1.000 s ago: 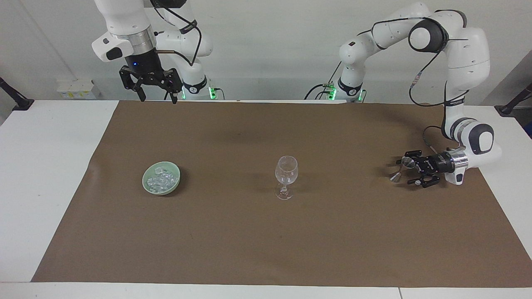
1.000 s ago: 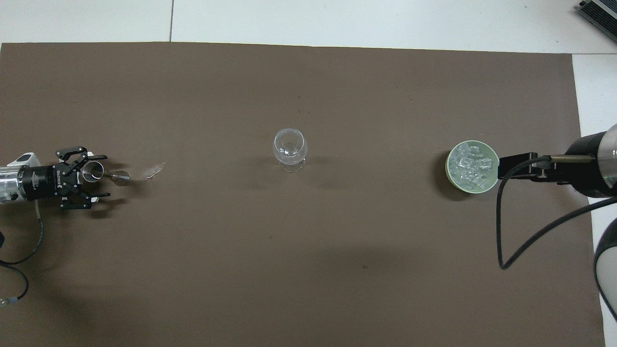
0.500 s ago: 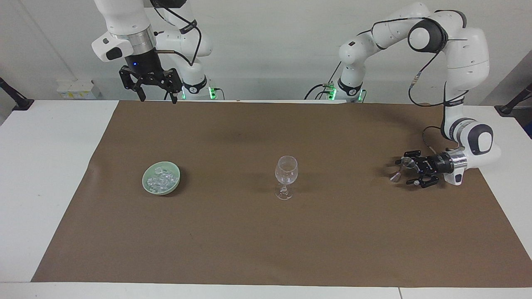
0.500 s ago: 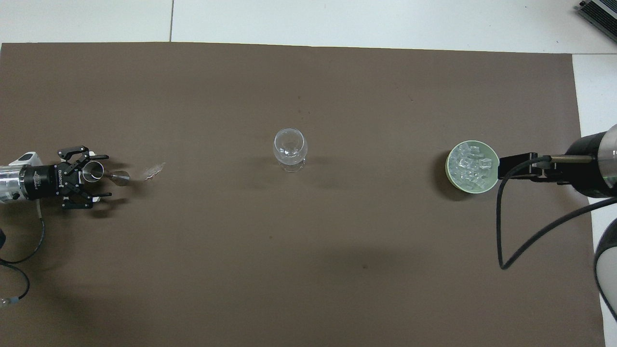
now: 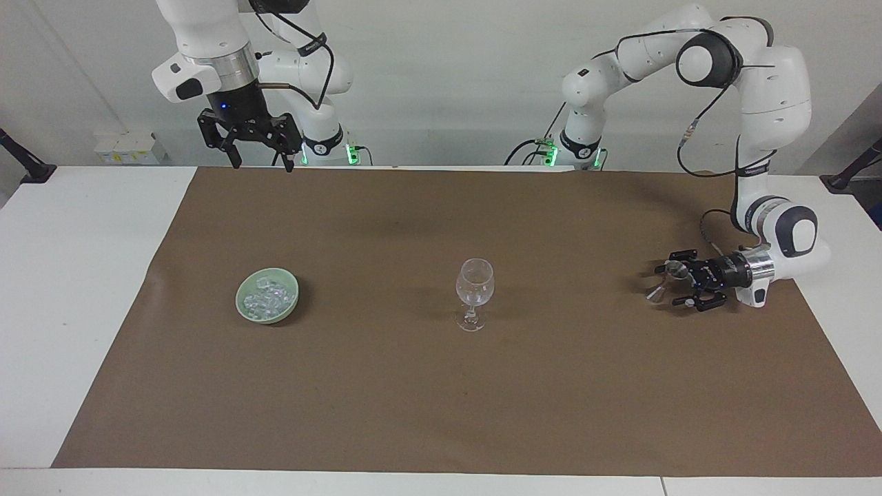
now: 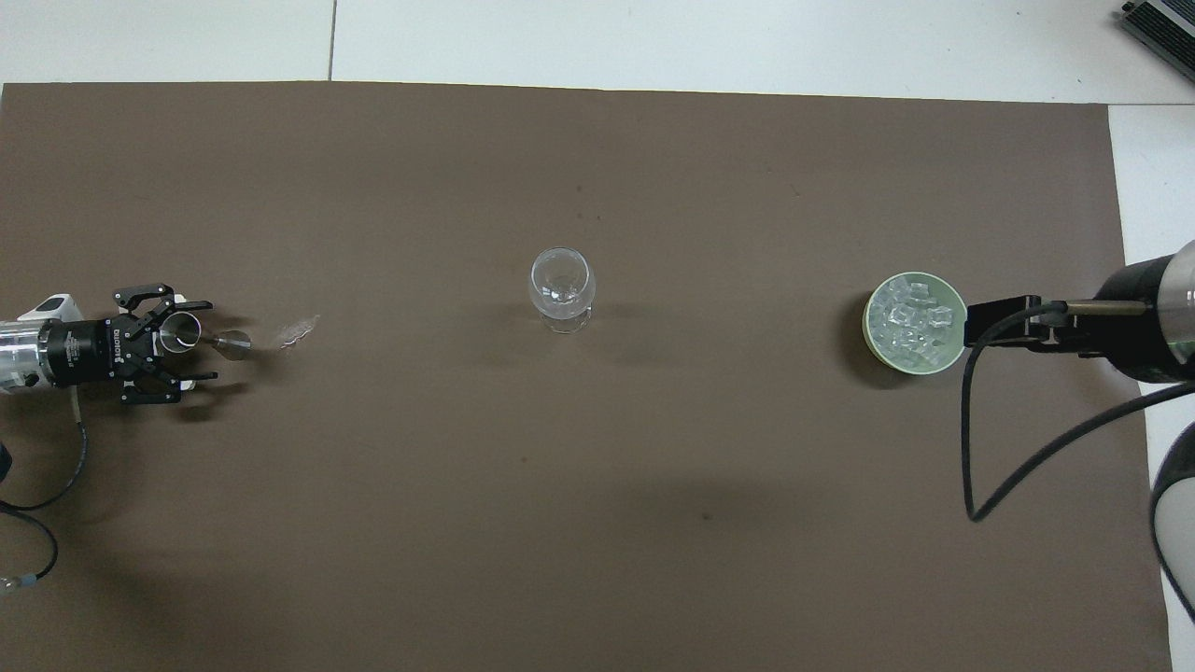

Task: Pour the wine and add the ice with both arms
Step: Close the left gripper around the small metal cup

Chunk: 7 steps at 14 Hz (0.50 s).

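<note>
**Jigger between wide fingers, ice in bowl**

Wine glass (image 5: 475, 293) stands mid-mat, open mat (image 6: 597, 523) all around it. Ice (image 6: 913, 323) fills the green bowl (image 5: 242, 309) toward the right arm's end. Left gripper (image 5: 679, 284), fingers spread wide, surrounds a steel jigger (image 6: 198, 338) toward the left arm's end; its lettering is unreadable. Right gripper (image 5: 256, 153) waits raised, fingers spread, holding nothing.

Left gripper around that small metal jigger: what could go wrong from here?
1. The left gripper lies low and sideways with open fingers around the small metal jigger; closing off-centre could topple it, since it stands on a narrow cone.
2. The stemmed glass stands alone mid-mat on a thin stem; a careless pour could knock it over.
3. The right gripper waits high above the mat's edge; the ice in the green bowl is untouched, and glassy cubes may slip.
</note>
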Each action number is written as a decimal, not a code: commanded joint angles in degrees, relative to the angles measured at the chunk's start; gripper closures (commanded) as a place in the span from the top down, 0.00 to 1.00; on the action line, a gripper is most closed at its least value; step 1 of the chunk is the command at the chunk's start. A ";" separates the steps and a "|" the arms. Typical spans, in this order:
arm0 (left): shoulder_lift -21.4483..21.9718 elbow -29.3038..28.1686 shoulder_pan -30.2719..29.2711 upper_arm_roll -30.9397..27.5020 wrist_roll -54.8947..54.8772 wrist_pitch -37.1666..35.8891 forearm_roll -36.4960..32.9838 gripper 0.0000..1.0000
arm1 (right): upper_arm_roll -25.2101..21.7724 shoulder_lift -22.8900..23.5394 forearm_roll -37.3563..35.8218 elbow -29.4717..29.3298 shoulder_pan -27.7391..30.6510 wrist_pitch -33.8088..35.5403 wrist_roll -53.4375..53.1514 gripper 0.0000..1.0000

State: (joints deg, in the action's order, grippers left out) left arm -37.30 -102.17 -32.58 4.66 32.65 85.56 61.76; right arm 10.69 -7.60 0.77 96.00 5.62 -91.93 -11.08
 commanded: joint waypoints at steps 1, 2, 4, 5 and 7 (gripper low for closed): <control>-0.84 0.84 0.41 -0.36 -0.39 -1.10 0.82 0.85 | 0.39 -0.22 0.99 0.07 0.80 0.52 -0.43 1.00; -0.84 0.84 0.41 -0.36 -0.39 -1.28 0.82 0.82 | 0.39 -0.22 0.99 0.07 0.80 0.52 -0.43 1.00; -0.84 0.84 0.15 -0.36 -0.39 -1.89 0.82 0.79 | 0.39 -0.22 0.99 0.07 0.80 0.52 -0.35 1.00; -0.75 0.84 0.06 -0.36 -0.31 -1.98 0.82 0.79 | 0.39 -0.22 0.99 0.07 0.80 0.52 -0.35 1.00; -0.75 1.01 -0.11 -0.36 -0.22 -2.68 0.82 0.78 | 0.47 -0.22 0.99 0.07 0.80 0.52 -0.43 1.00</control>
State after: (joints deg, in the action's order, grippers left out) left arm -37.38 -102.17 -32.60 4.65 32.63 84.69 61.76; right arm 10.69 -7.60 0.77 96.00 5.62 -91.93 -11.08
